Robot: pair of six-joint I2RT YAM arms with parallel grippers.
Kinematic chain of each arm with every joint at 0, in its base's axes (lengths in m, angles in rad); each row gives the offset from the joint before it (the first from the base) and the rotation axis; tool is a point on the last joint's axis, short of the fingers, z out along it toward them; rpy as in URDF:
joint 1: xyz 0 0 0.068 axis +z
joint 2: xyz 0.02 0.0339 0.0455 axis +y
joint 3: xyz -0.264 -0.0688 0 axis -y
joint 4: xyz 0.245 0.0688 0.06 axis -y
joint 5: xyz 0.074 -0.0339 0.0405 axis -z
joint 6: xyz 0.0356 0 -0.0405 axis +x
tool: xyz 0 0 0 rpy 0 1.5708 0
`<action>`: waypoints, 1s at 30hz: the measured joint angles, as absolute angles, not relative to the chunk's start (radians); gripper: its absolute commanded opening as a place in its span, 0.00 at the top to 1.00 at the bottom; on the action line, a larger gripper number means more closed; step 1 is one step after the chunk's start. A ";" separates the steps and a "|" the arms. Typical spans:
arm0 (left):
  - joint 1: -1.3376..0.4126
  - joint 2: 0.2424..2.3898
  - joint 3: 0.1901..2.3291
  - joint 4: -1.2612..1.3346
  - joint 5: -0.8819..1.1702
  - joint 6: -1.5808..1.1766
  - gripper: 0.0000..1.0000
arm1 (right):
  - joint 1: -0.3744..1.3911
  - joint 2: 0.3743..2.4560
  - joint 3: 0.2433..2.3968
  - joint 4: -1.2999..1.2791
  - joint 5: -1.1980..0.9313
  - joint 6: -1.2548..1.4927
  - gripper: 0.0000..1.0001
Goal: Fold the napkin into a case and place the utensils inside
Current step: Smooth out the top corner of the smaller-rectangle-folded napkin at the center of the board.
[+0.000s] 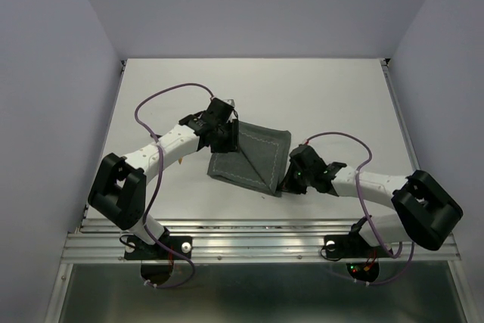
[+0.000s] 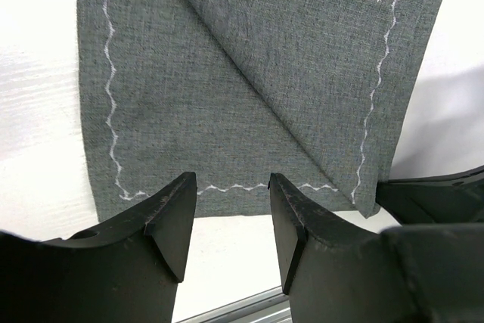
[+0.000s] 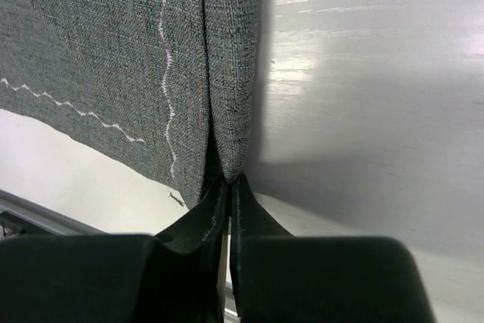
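The napkin (image 1: 251, 156) is a dark grey cloth with a pale zigzag stitch line, lying on the white table and folded over along a diagonal crease. My left gripper (image 1: 230, 137) sits at its left edge. In the left wrist view that gripper (image 2: 230, 185) is open, its tips over the napkin (image 2: 227, 88) hem with nothing pinched. My right gripper (image 1: 290, 180) is at the near right corner. In the right wrist view it (image 3: 229, 181) is shut on the napkin (image 3: 113, 51), with the doubled edge bunched between its fingertips. The utensils are mostly hidden behind my left arm.
A metal rail (image 1: 257, 234) runs along the table's near edge, just behind both grippers. Purple cables (image 1: 162, 96) loop over each arm. Grey walls close in the table (image 1: 318, 88) on the left, right and far sides.
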State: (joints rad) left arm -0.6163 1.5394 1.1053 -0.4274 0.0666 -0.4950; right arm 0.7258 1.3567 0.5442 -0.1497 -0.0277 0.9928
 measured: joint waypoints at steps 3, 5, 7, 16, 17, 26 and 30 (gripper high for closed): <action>-0.616 1.539 1.105 -0.426 0.067 -0.495 0.46 | 0.726 1.324 0.544 -0.199 0.001 0.994 0.99; -0.616 1.539 1.105 -0.425 0.067 -0.495 0.46 | 0.726 1.286 0.544 -0.240 0.020 0.995 0.99; -0.616 1.539 1.105 -0.424 0.067 -0.495 0.46 | 0.726 1.246 0.544 -0.268 0.034 0.999 0.99; -0.626 1.542 1.105 -0.423 0.067 -0.495 0.46 | 0.726 1.113 0.490 -0.310 0.044 1.034 0.99; -0.628 1.544 1.105 -0.423 0.067 -0.495 0.46 | 0.726 1.109 0.472 -0.308 0.042 1.043 0.99; -0.639 1.556 1.072 -0.407 0.047 -0.503 0.43 | 0.726 1.092 0.425 -0.323 0.042 1.071 0.63; -0.639 1.556 1.007 -0.408 0.017 -0.514 0.43 | 0.726 1.096 0.434 -0.321 0.045 1.078 0.40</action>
